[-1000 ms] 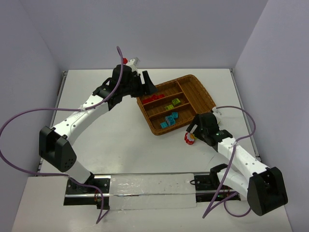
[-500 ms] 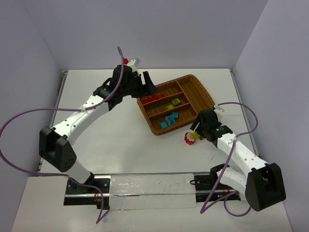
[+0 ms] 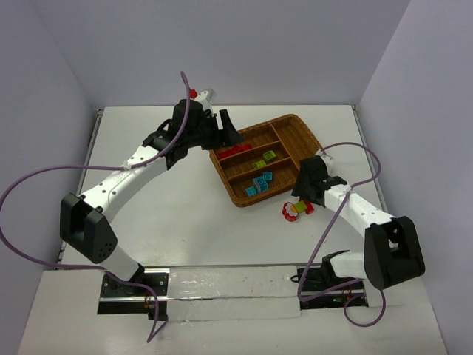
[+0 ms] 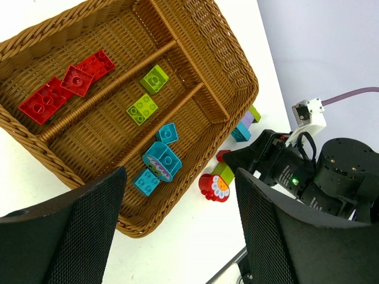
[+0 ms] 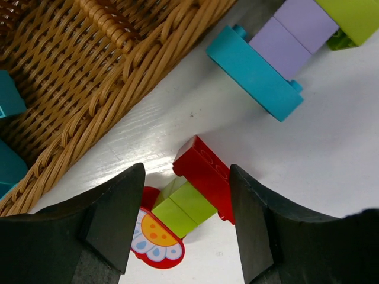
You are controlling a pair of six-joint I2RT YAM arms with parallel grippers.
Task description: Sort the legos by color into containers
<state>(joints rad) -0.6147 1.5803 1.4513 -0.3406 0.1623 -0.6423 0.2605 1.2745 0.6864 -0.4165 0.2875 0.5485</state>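
Note:
The wicker tray (image 3: 290, 117) holds sorted legos: red bricks (image 4: 65, 86) in one long slot, yellow-green ones (image 4: 148, 94) in the middle slot, cyan ones (image 4: 159, 161) in the third. On the table beside the tray lies a stack made of a red brick, yellow-green bricks and a red flower piece (image 5: 189, 195). My right gripper (image 5: 186, 198) is low over this stack (image 3: 294, 210), open, one finger on each side; the right finger (image 5: 266, 225) is close against the red brick. My left gripper (image 4: 177, 236) hangs open and empty above the tray's far left corner (image 3: 228, 134).
A second stack of cyan, purple and yellow-green bricks (image 5: 278, 47) lies on the table just outside the tray wall (image 5: 89, 71), and also shows in the left wrist view (image 4: 246, 124). The tray's crosswise end slot (image 4: 195, 35) holds nothing. Purple cables loop beside both arms.
My right gripper has turned and shifted a little above the red-and-green stack, and its jaws have narrowed around it. The left arm has not moved.

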